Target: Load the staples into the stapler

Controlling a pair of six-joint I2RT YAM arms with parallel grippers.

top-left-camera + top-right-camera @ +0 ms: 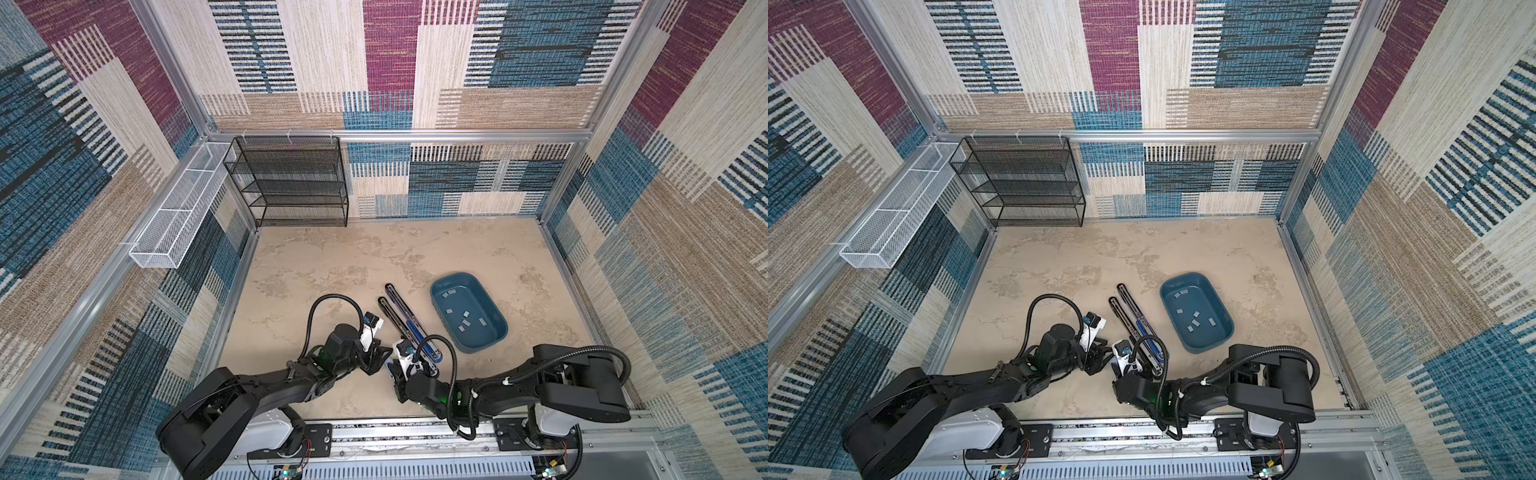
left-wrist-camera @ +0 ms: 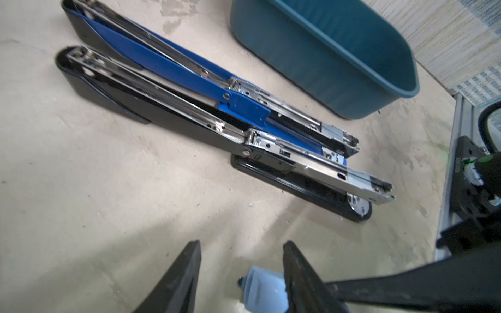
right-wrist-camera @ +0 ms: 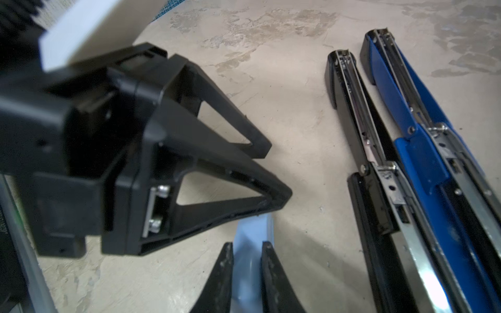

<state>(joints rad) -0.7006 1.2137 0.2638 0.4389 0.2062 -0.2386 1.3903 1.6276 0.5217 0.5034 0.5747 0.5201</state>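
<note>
Enclosure lined with patchwork woven panels [image 1: 395,62], floored by a beige mottled tabletop [image 1: 332,257]. A black mesh shelf [image 1: 291,183] stands at the rear left, and a white mesh basket [image 1: 174,216] is fixed along the left frame.

Right of centre sits a blue tub [image 1: 482,343]. The staples [image 1: 464,323] lie scattered on its floor as small grey strips, seen in both top views [image 1: 1194,322].

Just left of the tub, two staplers lie side by side, each folded open flat with its metal channel facing up. The black stapler [image 1: 390,316] is farther from the tub, and the blue stapler [image 1: 402,308] is nearer to it. The wrist views show both channels [image 2: 162,113] [image 2: 151,57].

The left gripper [image 1: 384,361] is low over the tabletop beside the staplers' near ends. Its fingers are moderately apart and grip nothing [image 2: 241,244].

The right gripper [image 1: 392,372] meets it tip to tip. Its fingers are narrowly spaced on a pale strip [image 3: 252,235], which fills the gap between them. The strip's far end reaches one fingertip [image 3: 282,195] of the left gripper. Whether the strip is one of the staples cannot be told.
</note>
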